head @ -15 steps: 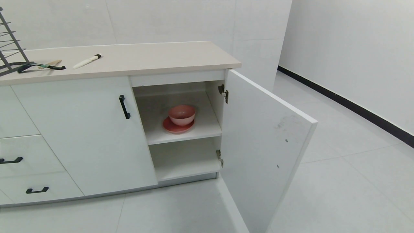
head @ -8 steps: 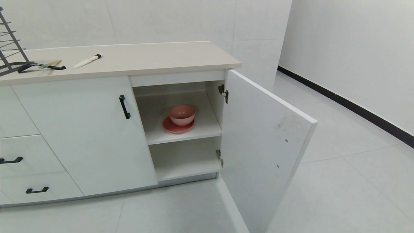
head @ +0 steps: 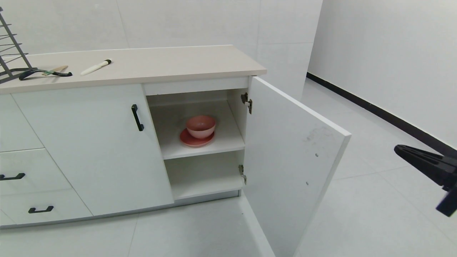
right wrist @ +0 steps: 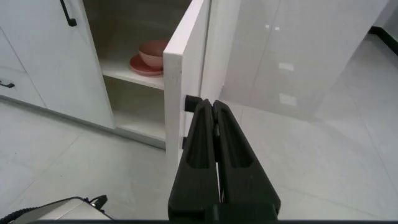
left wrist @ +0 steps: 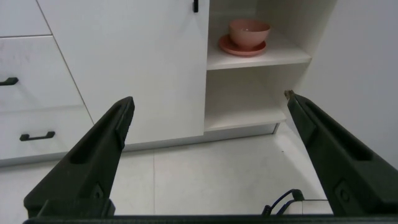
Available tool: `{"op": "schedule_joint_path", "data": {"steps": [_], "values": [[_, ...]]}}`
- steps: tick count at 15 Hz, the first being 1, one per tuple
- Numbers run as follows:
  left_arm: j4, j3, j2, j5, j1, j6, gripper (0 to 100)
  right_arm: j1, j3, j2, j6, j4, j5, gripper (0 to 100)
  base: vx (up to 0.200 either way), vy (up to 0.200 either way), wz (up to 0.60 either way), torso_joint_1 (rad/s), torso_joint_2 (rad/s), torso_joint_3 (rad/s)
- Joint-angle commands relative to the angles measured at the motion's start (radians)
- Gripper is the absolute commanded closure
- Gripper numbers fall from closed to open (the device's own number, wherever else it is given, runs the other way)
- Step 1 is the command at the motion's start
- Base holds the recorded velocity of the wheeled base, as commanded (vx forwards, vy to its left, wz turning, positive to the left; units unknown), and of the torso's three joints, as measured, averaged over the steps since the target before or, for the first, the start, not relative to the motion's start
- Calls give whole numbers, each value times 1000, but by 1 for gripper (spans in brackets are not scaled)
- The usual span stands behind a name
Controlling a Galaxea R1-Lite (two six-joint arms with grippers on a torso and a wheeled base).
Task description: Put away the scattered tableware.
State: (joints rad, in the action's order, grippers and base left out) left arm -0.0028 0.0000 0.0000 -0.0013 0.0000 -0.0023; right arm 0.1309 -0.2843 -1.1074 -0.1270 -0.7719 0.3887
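Sitting on the upper shelf (head: 228,142) of the open cupboard, a pink bowl (head: 200,125) rests inside a red plate (head: 192,141), toward the front middle of that shelf; the lower shelf (head: 203,187) lies beneath it. The right-hand cupboard door (head: 292,160) stands swung wide out over the tiled floor (head: 375,214); the left-hand door (head: 89,150) is closed, its black handle (head: 137,117) upright near the inner edge; two drawers with black pulls (head: 41,210) sit farther left.

On the countertop (head: 171,64) lie a white utensil with a dark end (head: 95,67) and, just beside the foot of a wire rack (head: 10,53), a black-handled utensil (head: 44,74).

The left gripper (left wrist: 209,102) is spread wide and holds nothing; it hangs low over the floor, facing the cupboard, with the bowl and plate well ahead of it. The right gripper (head: 401,151) has its fingers pressed together with nothing between them; it hangs above the floor to the right of the open door, apart from it, its tips pointing at the door's free edge near the black door handle (right wrist: 189,102).
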Motion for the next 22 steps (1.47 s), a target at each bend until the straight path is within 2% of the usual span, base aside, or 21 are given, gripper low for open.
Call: {"op": "schedule_joint_path", "data": {"steps": [1, 2, 4, 7, 9, 12, 19, 22], "values": [[0, 0, 0, 0, 0, -1, 0, -7, 8, -200, -19, -136, 50, 100, 0, 0, 0, 0, 0, 0], [0, 0, 0, 0, 0, -1, 0, -20, 30, -296, -31, -256, 79, 100, 0, 0, 0, 0, 0, 0], [0, 0, 0, 0, 0, -2, 0, -20, 36, -417, -57, -397, 101, 100, 0, 0, 0, 0, 0, 0], [0, 0, 0, 0, 0, -2, 0, -20, 22, -531, -60, -517, 125, 100, 0, 0, 0, 0, 0, 0], [0, 0, 0, 0, 0, -2, 0, -19, 17, -614, -86, -609, 183, 100, 0, 0, 0, 0, 0, 0], [-2, 0, 0, 3, 0, -8, 0, -22, 17, -663, -100, -659, 191, 100, -133, 0, 0, 2, 2, 0], [-2, 0, 0, 9, 0, -15, 0, -37, -113, -735, -100, -662, 196, 100, 0, 0, 0, 0, 0, 0], [-2, 0, 0, 9, 0, -16, 0, -31, -144, -773, -103, -679, 260, 100, 0, 0, 0, 0, 0, 0]]}}
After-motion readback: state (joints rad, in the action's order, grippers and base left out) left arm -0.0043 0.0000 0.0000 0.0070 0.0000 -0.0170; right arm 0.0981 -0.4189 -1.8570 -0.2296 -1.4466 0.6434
